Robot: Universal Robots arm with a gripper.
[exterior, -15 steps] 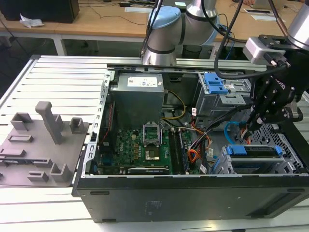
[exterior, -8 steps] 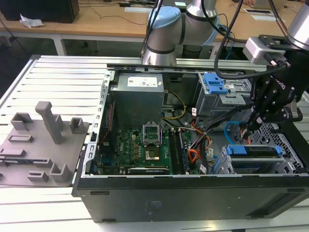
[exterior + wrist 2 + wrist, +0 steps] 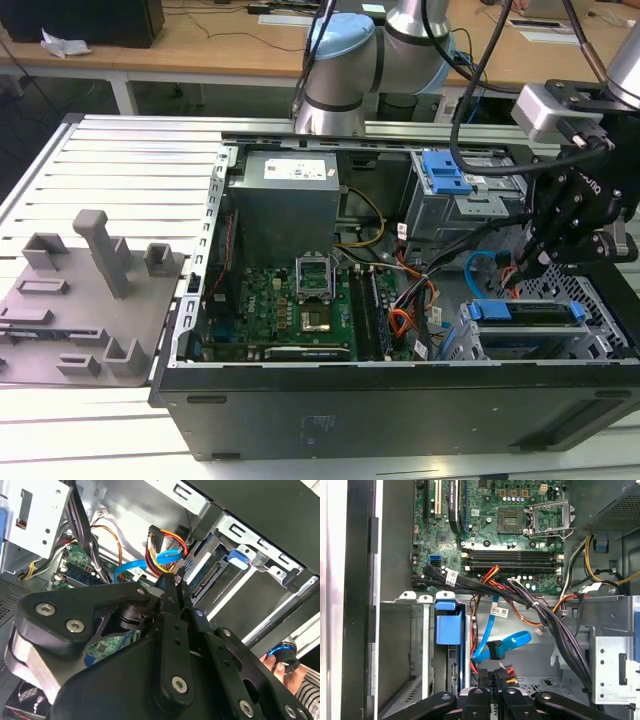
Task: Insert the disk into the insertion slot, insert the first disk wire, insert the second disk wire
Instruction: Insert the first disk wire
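Note:
The disk (image 3: 530, 314), in a blue carrier, lies inside the insertion slot (image 3: 592, 300), a low silver perforated cage at the exterior view's right. In both wrist views the disk (image 3: 453, 667) (image 3: 206, 575) lies just beside my fingertips. My gripper (image 3: 527, 266) (image 3: 172, 581) (image 3: 494, 676) hangs over the disk's connector end, shut on the black plug of the first disk wire (image 3: 508, 672), whose red and yellow strands (image 3: 159, 550) run up from the tips. The second disk wire (image 3: 514, 640) (image 3: 167, 556) (image 3: 480, 262), a light-blue loop with a dark plug, hangs free right beside the gripper.
A taller grey cage with a blue clip (image 3: 448, 185) stands behind the gripper. A thick black cable bundle (image 3: 555, 625) crosses close by. Motherboard (image 3: 290, 300), power supply (image 3: 285, 200) and orange cable loop (image 3: 400, 322) lie further toward the exterior view's left. A grey fixture plate (image 3: 80, 300) sits outside the case.

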